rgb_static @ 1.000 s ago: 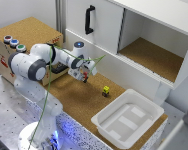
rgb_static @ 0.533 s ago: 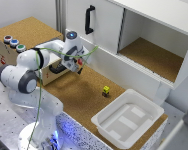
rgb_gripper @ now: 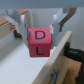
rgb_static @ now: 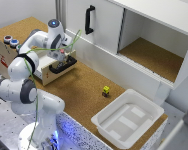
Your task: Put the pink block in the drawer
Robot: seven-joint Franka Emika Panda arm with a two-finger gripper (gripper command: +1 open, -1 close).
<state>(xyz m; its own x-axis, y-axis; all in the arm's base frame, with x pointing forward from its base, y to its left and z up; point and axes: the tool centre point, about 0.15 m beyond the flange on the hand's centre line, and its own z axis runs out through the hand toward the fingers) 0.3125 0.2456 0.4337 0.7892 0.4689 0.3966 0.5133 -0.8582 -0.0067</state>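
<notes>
My gripper (rgb_static: 61,54) is shut on the pink block (rgb_gripper: 41,41), a reddish-pink cube with dark letters on its faces. In the wrist view the fingers (rgb_gripper: 22,27) press it from both sides. I hold it just above the open drawer (rgb_static: 58,70), which has a pale front and a black bar handle (rgb_static: 64,66). The drawer sticks out of the cork-topped wooden box (rgb_static: 16,32). Under the block the wrist view shows the drawer's pale inside (rgb_gripper: 17,67) and its handle (rgb_gripper: 75,52). In the exterior view the block is only a small pink spot.
Coloured buttons (rgb_static: 11,41) sit on the box top. A small yellow-and-black block (rgb_static: 106,90) lies on the cork table. A white plastic tub (rgb_static: 126,117) stands at the exterior view's right front. A large white cabinet (rgb_static: 101,30) with a vertical black handle (rgb_static: 89,20) stands behind.
My gripper has moved toward the exterior view's left with the block in it, from in front of the drawer to just above the open drawer.
</notes>
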